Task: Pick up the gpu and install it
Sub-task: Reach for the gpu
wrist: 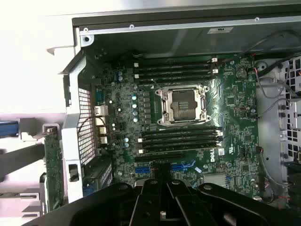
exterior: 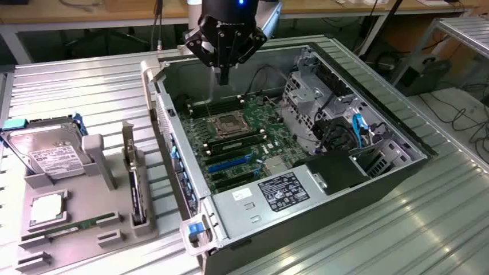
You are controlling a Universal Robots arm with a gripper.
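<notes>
We see the gripper [exterior: 223, 79] hanging over the far end of the open computer case [exterior: 321, 235], its two fingers pressed together with nothing between them. It hovers above the motherboard [exterior: 237, 143], apart from it, near the bare processor socket [exterior: 229, 124]. In the wrist view the gripper [wrist: 160, 168] points down at the motherboard [wrist: 225, 122], with the socket [wrist: 182, 104] ahead of it and the blue slots [wrist: 183, 165] just beside its tips.

The gpu [exterior: 136, 189] is outside the case. It stands on its edge in a slot of the gray holder [exterior: 91, 197] at the exterior view's left, just beside the case wall, well apart from the gripper. We also find the gpu [wrist: 54, 169] edge-on past the case wall in the wrist view.

A hard drive [exterior: 50, 154] sits at the holder's far end, and a green memory stick [exterior: 73, 225] lies at its near end. Everything rests on a ribbed metal table [exterior: 397, 229].
</notes>
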